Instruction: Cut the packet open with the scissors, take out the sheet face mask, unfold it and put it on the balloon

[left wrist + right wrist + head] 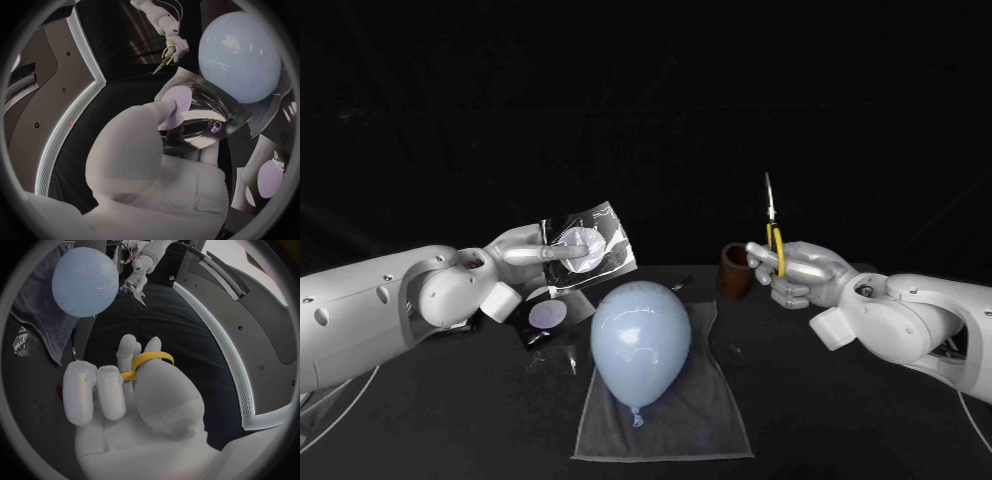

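Note:
A shiny silver packet (593,243) with a pale round print is held up off the table by my left hand (531,256), which pinches it at the middle of its left side. The left wrist view shows the same packet (203,112) under my thumb. My right hand (799,272) grips the yellow-handled scissors (770,222), blades closed and pointing straight up, well to the right of the packet. Its fingers pass through the yellow handle ring (152,359). Between the hands a pale blue balloon (640,335) lies on a grey cloth (678,425), knot toward me.
A second packet (545,318) lies flat on the table left of the balloon, under my left hand. A brown cup (731,272) stands just left of my right hand. A clear crumpled scrap (561,357) lies at the cloth's left edge.

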You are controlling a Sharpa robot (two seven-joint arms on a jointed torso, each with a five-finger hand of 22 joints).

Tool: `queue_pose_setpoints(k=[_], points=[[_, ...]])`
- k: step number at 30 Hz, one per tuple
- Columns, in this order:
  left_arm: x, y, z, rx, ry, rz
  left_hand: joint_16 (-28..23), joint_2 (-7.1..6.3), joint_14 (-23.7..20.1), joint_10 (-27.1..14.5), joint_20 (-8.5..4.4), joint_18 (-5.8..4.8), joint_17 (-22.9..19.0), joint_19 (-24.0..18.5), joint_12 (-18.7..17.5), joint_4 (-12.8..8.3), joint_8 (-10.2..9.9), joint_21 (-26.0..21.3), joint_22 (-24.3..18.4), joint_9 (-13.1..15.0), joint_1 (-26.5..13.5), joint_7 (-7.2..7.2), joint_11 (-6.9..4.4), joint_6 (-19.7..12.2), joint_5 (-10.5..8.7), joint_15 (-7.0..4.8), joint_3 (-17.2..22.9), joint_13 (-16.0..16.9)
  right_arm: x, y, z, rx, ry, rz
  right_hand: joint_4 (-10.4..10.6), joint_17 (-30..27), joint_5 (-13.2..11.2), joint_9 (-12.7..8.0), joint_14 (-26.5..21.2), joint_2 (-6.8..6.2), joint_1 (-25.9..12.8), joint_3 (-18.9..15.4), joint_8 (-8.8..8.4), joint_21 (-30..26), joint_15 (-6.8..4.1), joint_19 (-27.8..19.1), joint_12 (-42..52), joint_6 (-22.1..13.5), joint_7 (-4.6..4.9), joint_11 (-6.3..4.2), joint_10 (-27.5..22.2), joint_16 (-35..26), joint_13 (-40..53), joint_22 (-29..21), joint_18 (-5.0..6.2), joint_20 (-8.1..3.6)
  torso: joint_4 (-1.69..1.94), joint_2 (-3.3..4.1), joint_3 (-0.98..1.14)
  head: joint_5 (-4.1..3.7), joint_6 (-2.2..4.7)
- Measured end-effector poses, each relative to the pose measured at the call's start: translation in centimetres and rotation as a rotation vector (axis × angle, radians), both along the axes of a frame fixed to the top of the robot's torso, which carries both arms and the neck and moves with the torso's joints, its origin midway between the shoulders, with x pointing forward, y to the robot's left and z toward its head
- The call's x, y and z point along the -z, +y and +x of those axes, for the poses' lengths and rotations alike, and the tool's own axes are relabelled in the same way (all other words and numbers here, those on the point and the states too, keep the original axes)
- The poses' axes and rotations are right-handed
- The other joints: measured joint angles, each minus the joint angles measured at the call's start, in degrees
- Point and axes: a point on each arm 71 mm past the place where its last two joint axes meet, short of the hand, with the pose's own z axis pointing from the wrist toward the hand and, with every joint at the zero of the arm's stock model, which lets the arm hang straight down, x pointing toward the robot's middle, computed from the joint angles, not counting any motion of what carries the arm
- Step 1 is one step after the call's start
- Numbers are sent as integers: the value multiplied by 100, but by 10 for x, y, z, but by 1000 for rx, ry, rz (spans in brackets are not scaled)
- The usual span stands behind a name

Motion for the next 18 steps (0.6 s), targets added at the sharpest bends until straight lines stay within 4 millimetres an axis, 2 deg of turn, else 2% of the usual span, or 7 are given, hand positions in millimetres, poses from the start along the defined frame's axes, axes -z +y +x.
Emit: queue_pose_setpoints(k=[3, 5, 6, 10, 18], points=[[9, 16, -6, -10, 31, 16, 0, 1, 0, 0, 0, -1, 3, 0, 0, 0, -2, 18, 4, 0, -1, 0, 0, -1, 0, 0, 0, 0, 4, 1, 0, 0, 7, -1, 0, -1, 0, 0, 0, 0, 0, 0, 0, 0, 0, 0, -6, 0, 0, 0, 0, 0, -1, 0, -1, 0, 15, -24, -6, 169, -133], [16, 25, -10, -17, 53, 26, 0, 7, 14, 0, -44, -1, 22, 45, 0, -33, -4, 84, 30, 0, -7, -1, 0, -1, 0, -13, -33, 0, 5, 1, 1, 2, 9, -2, 0, -1, 0, 3, 0, 0, 0, 0, 0, 0, 0, 0, -6, -2, 2, 0, 0, -1, -1, 0, -2, 0, 26, -41, -12, 302, -235], [19, 28, -11, -19, 61, 29, 0, 7, 24, 0, -53, -2, 27, 53, 0, -40, -4, 89, 34, 0, -7, -1, 0, -1, 0, -15, -41, 0, 6, 0, 1, 3, 10, -3, 0, -1, 0, 4, 0, 0, 0, 0, 0, 0, 0, 0, -6, -4, 4, 0, 0, -1, -2, 0, -2, 0, 29, -44, -12, 322, -252], [33, 43, -18, -18, 106, 59, 0, 17, 67, 0, -83, -3, 54, 87, 0, -48, 4, 151, 65, 0, -17, -2, 0, -2, 0, -45, -48, -1, 10, -1, 1, 7, 17, -5, 0, -1, 0, 5, 0, 0, 0, 0, 0, -1, 0, 0, -6, -6, 6, 0, 0, -5, -3, -1, -3, 0, 47, -79, -29, 566, -420], [56, 73, -34, 26, 190, 156, 51, 37, 173, 0, -104, -6, 111, 146, 0, -94, 18, 270, 126, 0, -38, -22, 0, 3, 0, -74, -95, -2, 17, -3, 2, 15, 28, -9, 0, 2, 0, 4, 0, 0, 1, 0, 0, -4, 0, 0, -21, -6, 7, 0, 0, -11, -5, -5, -4, 0, 73, -133, -60, 955, -647]])
